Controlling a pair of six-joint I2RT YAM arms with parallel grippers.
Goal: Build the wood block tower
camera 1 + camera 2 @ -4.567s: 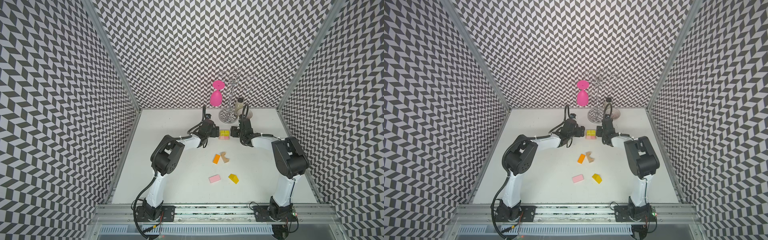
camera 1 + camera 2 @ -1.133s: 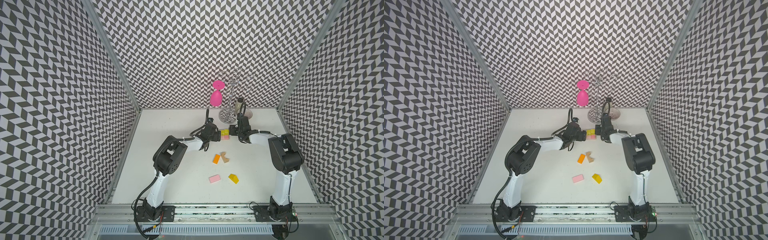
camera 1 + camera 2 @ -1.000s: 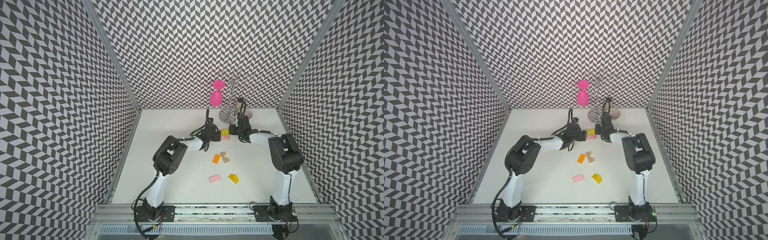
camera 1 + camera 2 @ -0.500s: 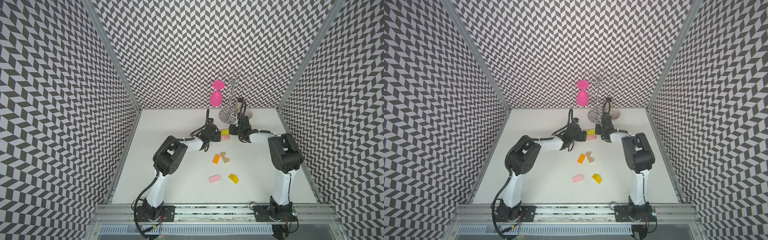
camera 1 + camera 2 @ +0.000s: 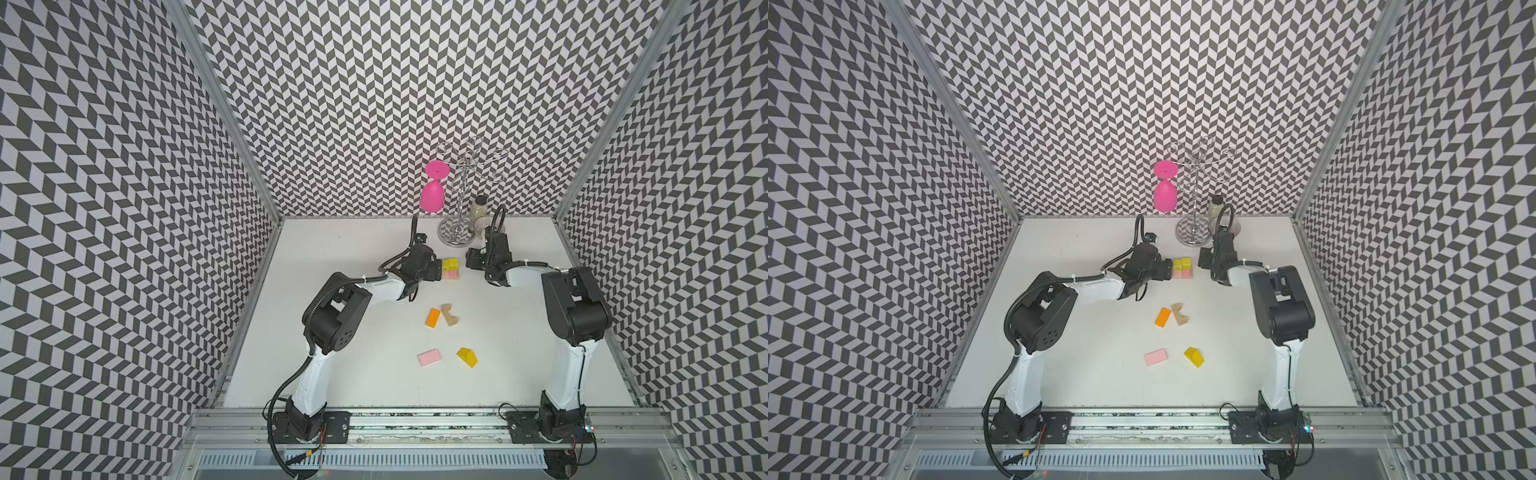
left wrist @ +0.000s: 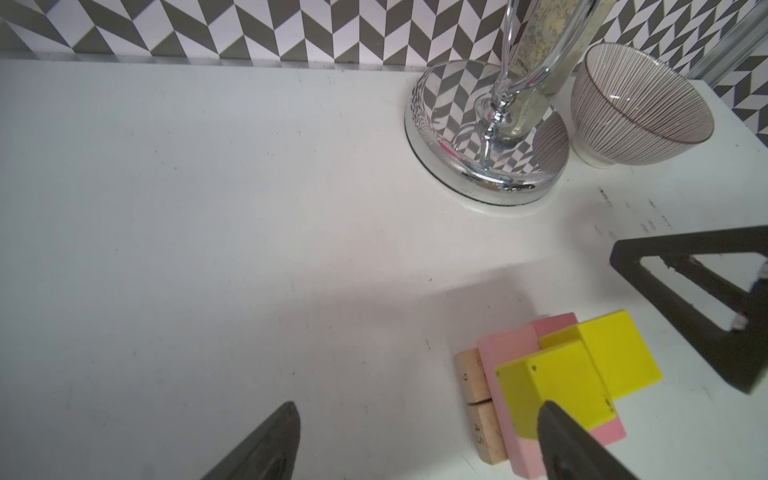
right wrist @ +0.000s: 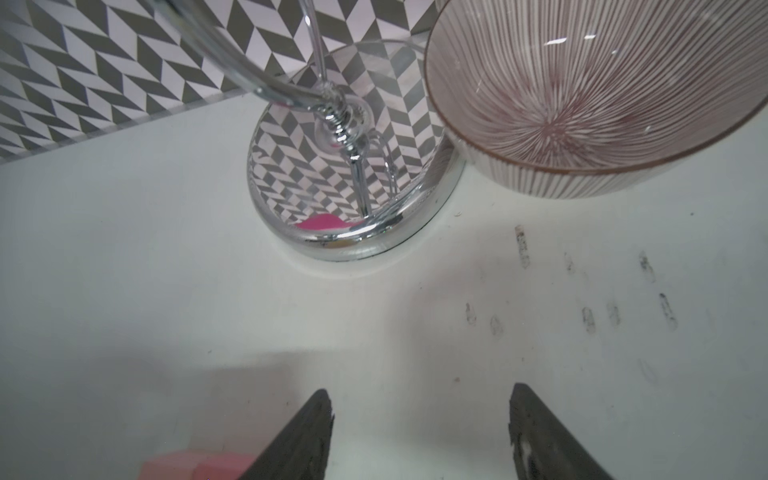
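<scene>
My L jaws are gaping wide & empty just beside the block tower (image 6: 561, 374); my R jaws are standing half-open, empty, over the counter (image 7: 124, 249).

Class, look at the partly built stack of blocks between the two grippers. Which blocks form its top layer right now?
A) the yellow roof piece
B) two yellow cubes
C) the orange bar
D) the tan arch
B: the left wrist view shows two yellow cubes on the pink bars, which rest on tan bars. In a top view the orange bar, tan arch and yellow roof piece lie loose elsewhere.
</scene>
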